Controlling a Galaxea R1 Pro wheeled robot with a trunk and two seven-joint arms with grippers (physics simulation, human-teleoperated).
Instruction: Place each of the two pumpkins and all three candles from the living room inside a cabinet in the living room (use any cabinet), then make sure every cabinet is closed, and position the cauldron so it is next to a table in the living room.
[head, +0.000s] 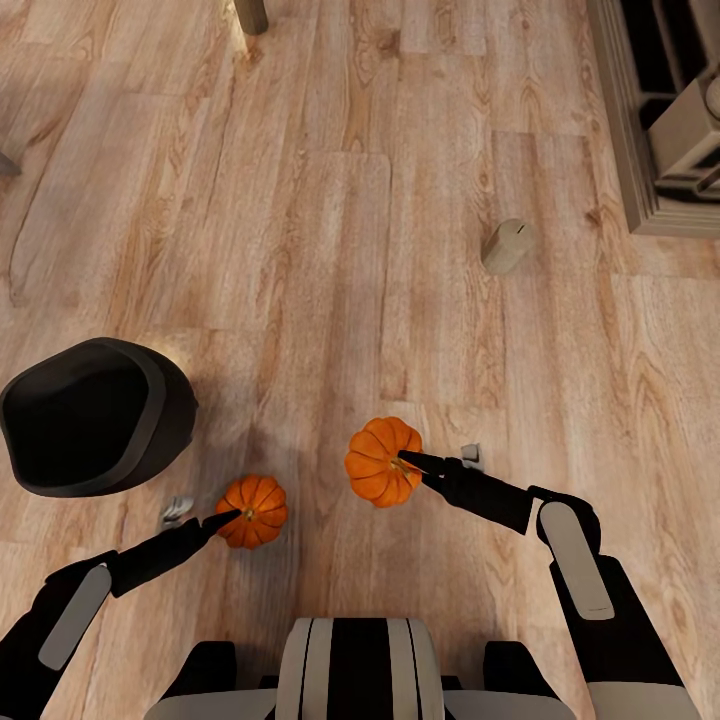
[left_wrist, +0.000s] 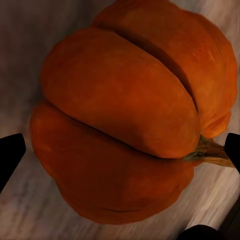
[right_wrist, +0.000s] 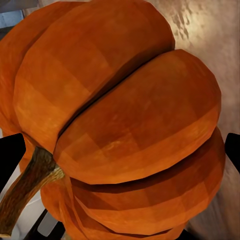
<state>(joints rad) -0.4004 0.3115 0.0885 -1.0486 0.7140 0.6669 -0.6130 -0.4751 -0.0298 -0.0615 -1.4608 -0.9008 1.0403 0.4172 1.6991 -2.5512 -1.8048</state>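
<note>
A: Head view. Left pumpkin (head: 253, 510) on the floor (head: 330, 250), near the robot; left gripper (head: 228, 516) has its tips at the pumpkin's near-left side. Right pumpkin (head: 382, 461) a bit farther out and to the right; right gripper (head: 412, 462) has its tip on it by the stem. Cauldron (head: 92, 415) standing upright, far left. One candle (head: 506, 246) standing farther off on the right, near the fireplace (head: 660, 110).

B: Got hold of either?

A: Can't tell from there. Left wrist: pumpkin (left_wrist: 130, 120) sits between the two fingertips (left_wrist: 10, 152), jaws wide, one each side; contact not clear. Right wrist: same, pumpkin (right_wrist: 120, 125) between spread fingertips (right_wrist: 11, 150), stem (right_wrist: 27, 190) toward one finger.

B: Handling?

A: Prob light, rigid, ribbed and rounded, so could roll or squirt out. Grip across the widest part, pads in the grooves, not the stem.
</note>
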